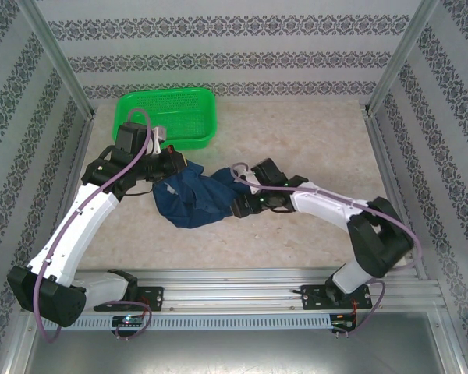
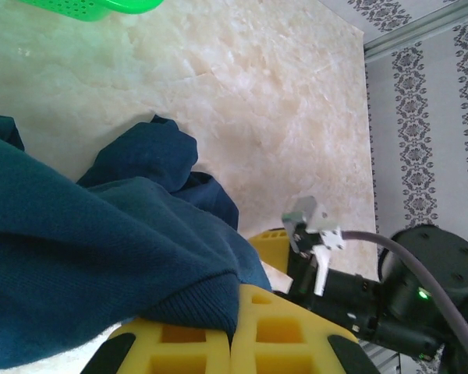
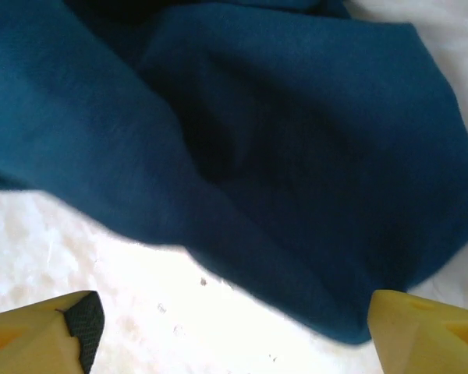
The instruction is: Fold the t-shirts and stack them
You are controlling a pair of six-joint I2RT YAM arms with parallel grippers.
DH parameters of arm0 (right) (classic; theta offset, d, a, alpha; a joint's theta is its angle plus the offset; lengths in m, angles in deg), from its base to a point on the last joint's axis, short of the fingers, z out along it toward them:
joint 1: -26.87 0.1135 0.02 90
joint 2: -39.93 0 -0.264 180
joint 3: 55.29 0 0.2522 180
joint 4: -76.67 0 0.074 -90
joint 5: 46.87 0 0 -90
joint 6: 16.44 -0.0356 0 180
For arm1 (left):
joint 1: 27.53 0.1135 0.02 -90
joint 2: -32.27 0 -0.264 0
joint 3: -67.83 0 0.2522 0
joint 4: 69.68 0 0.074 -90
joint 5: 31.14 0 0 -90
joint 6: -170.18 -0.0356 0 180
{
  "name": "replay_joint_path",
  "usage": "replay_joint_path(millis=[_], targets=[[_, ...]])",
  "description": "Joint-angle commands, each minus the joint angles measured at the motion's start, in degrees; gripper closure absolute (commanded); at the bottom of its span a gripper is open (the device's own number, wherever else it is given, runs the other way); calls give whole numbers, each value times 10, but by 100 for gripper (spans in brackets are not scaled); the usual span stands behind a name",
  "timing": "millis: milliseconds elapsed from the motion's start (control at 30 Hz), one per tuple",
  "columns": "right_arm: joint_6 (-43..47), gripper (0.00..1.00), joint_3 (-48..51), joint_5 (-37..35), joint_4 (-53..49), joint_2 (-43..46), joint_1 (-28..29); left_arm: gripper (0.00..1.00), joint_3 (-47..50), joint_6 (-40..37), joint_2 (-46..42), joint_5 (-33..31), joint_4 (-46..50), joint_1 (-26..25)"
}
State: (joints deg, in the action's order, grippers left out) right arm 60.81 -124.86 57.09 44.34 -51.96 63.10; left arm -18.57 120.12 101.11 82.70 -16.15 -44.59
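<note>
A dark navy t-shirt (image 1: 196, 199) lies crumpled at the middle of the table between the two arms. My left gripper (image 1: 175, 165) is at its upper left corner. In the left wrist view the yellow fingers (image 2: 179, 343) are pressed together, pinching the ribbed hem of the t-shirt (image 2: 78, 257). My right gripper (image 1: 238, 204) is at the cloth's right edge. In the right wrist view its fingertips (image 3: 39, 335) stand wide apart and low over the table, with the t-shirt's edge (image 3: 257, 140) just ahead of them and nothing between them.
A green mesh basket (image 1: 171, 117) stands at the back left, close behind the left gripper. The marbled tabletop (image 1: 312, 140) stretches to the right. Patterned walls and metal posts enclose the table. The right arm (image 2: 374, 304) shows close beside the left fingers.
</note>
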Motion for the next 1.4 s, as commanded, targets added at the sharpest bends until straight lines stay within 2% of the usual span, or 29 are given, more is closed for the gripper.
replay_joint_path(millis=[0, 33, 100, 200, 233, 300, 433, 600, 867, 1167, 1267, 1367], targets=[[55, 20, -46, -12, 3, -41, 2, 100, 2, -5, -18, 10, -23, 9], [60, 28, -56, -17, 6, -56, 2, 100, 4, -5, -21, 8, -24, 10], [64, 53, -77, -17, 4, -84, 0, 100, 5, -9, -24, 6, -23, 10], [65, 85, -118, -3, -12, -105, -2, 100, -1, -12, -27, 6, -19, 16], [65, 93, -129, -2, -18, -98, -4, 100, -3, -14, -27, 5, -18, 19], [64, 100, -142, -7, -27, -61, -10, 100, -13, -14, -27, 5, -22, 28], [57, 100, -181, 17, -68, 42, -54, 100, -49, -19, -9, 11, -32, 34], [37, 100, -231, 80, -144, 105, -117, 100, -117, -41, 16, 9, -34, 34], [3, 100, -236, 106, -139, 215, -158, 100, -202, -75, 33, 2, -62, 40], [9, 100, -263, 150, -178, 246, -241, 100, -223, -59, 55, 35, -98, 68], [-1, 100, -252, 171, -178, 253, -250, 100, -215, -70, 40, 33, -82, 74], [-8, 100, -249, 223, -180, 261, -251, 100, -210, -81, 20, 32, -69, 75]])
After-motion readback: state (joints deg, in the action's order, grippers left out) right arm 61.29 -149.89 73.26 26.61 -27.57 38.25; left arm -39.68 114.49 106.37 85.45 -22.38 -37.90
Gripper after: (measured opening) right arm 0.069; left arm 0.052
